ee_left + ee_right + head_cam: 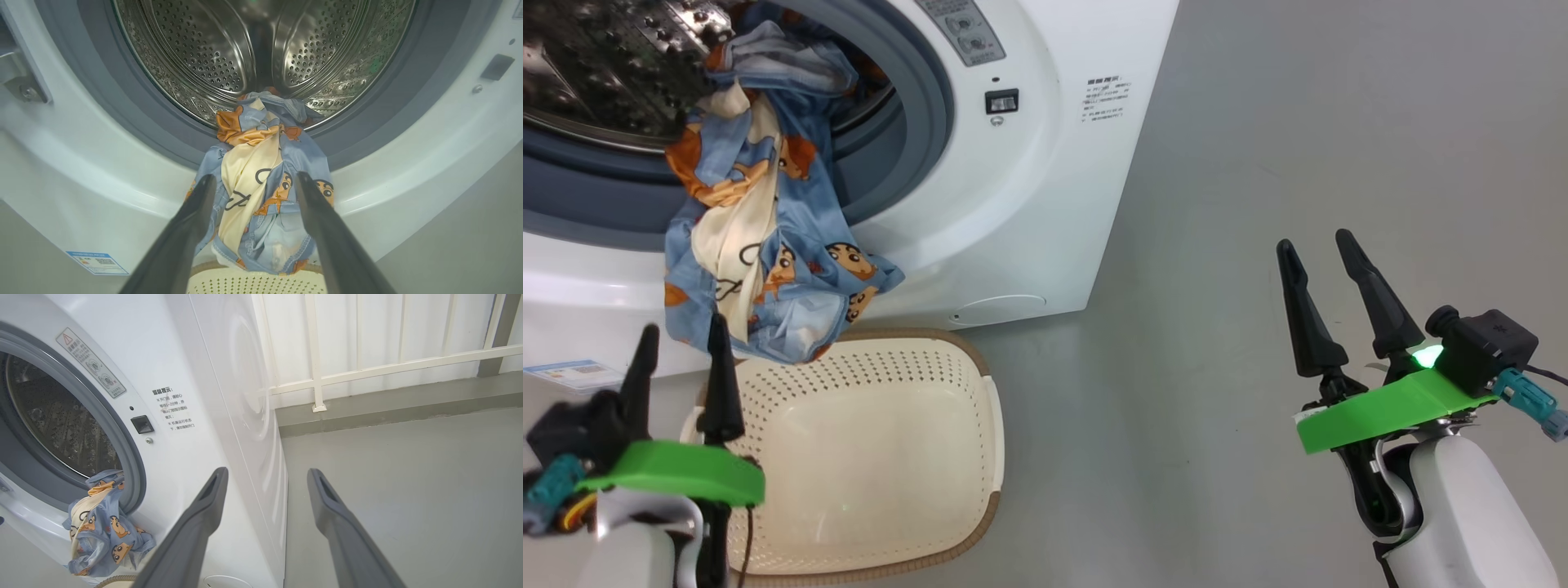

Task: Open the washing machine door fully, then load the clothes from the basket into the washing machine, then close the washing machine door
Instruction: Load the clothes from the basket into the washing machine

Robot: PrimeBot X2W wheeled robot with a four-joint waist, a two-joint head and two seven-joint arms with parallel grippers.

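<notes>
caught on the lip of the washing machine: the clothes, upper end tucked just inside the steel drum, the rest spilling over the grey rubber ring and down the white front, lowest folds dangling above the far rim of the basket. hanging so, probably, for want of a deeper push; the loose lower part likely to drag the bundle back out. no garment on the basket's bottom; basket parked on the floor tight against the foot of the machine, presumably for a short lift up to the mouth.

directly below the bundle, the left gripper, fingers spread wide and pointing up at the cloth, nothing pinched; touching the hem or just short of it, hard to tell. lined up, by the look of it, to gather the hanging part and feed it inward.

well apart, past the machine's right front corner and over bare floor, the right gripper, fingers likewise spread, holding nothing, seemingly kept out of the way.

loading judged half done; door closing not yet possible without trapping cloth in the ring.

underfoot, smooth grey floor with a dull sheen. along its far edge, a raised grey kerb, a white railing and pale wall behind. low on the machine's front, a blue label sticker.
</notes>
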